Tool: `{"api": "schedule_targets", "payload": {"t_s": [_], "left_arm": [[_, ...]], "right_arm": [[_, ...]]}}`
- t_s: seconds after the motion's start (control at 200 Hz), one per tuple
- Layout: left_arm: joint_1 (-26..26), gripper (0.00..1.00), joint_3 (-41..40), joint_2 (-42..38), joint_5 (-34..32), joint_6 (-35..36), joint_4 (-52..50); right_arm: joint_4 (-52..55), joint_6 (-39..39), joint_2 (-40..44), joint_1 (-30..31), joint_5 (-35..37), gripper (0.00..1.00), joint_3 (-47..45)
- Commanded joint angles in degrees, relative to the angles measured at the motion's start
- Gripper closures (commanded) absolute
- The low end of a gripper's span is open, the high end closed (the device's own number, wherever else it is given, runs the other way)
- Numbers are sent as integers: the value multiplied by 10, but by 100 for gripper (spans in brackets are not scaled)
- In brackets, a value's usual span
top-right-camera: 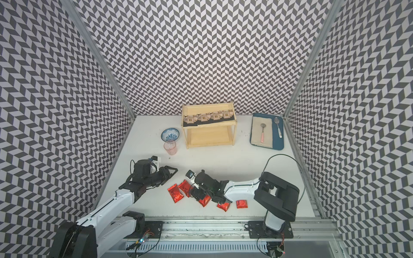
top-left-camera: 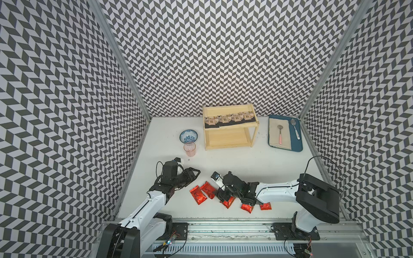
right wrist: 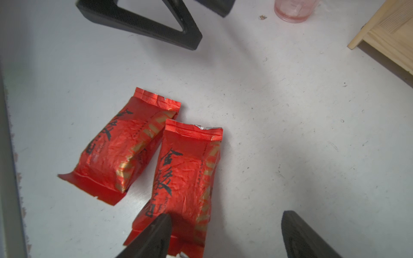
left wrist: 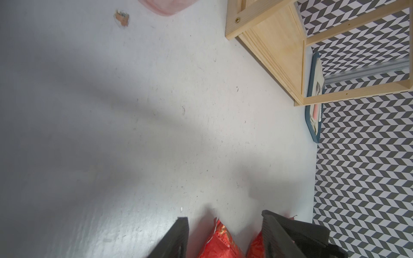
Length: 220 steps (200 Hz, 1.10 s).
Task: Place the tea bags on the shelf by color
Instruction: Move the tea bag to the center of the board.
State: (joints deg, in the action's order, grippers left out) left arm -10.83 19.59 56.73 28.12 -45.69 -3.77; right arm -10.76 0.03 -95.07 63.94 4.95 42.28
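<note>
A red tea bag lies beneath the spread right hand.

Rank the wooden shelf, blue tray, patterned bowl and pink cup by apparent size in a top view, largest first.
1. pale wooden two-tier shelf
2. blue rectangular tray
3. blue-and-white patterned bowl
4. clear pink cup
Bowl looks clearly wider than the cup.

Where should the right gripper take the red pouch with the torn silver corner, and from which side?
Probably grip the pouch across its plump middle, from above, jaws spanning the narrow width. It lies flat on the table, and the neighbouring pouch touches it only near the torn end, leaving a gap farther along for one finger.
</note>
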Motion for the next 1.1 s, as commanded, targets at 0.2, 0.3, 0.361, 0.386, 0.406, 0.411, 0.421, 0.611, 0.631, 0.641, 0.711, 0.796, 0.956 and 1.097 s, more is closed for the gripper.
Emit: {"api": "schedule_targets", "payload": {"t_s": [0.2, 0.3, 0.361, 0.386, 0.406, 0.411, 0.421, 0.611, 0.631, 0.641, 0.711, 0.796, 0.956, 1.097], "left_arm": [[7, 42, -3, 3, 4, 18, 20], [7, 43, 0, 12, 8, 22, 23], [8, 43, 1, 15, 10, 23, 24], [8, 43, 1, 15, 10, 24, 25], [8, 43, 1, 15, 11, 23, 27], [8, 43, 1, 15, 11, 23, 28], [8, 43, 1, 16, 11, 23, 28], [8, 43, -1, 26, 17, 24, 39], [8, 43, -2, 27, 19, 24, 41], [8, 43, -2, 29, 20, 24, 42], [8, 43, -5, 36, 26, 24, 53], [8, 43, -8, 48, 36, 24, 68], [7, 45, -9, 76, 56, 27, 91], [5, 45, -13, 86, 66, 28, 106]], "right_arm": [[-54, 30, 36, 5, -73, 19, -2], [-51, 34, 4, 7, -75, 22, 14], [-54, 36, -11, 7, -74, 23, 19], [-54, 35, -16, 7, -73, 23, 21], [-54, 35, -20, 7, -72, 23, 22], [-53, 35, -22, 7, -72, 23, 23], [-53, 35, -24, 7, -72, 23, 24], [-56, 37, -52, 5, -61, 22, 30], [-57, 37, -54, 3, -61, 22, 31], [-57, 37, -54, 2, -60, 22, 31], [-60, 38, -60, -4, -62, 22, 34], [-62, 37, -68, -14, -67, 23, 41], [-60, 40, -76, -33, -72, 23, 52], [-58, 42, -77, -53, -80, 24, 57]]}}
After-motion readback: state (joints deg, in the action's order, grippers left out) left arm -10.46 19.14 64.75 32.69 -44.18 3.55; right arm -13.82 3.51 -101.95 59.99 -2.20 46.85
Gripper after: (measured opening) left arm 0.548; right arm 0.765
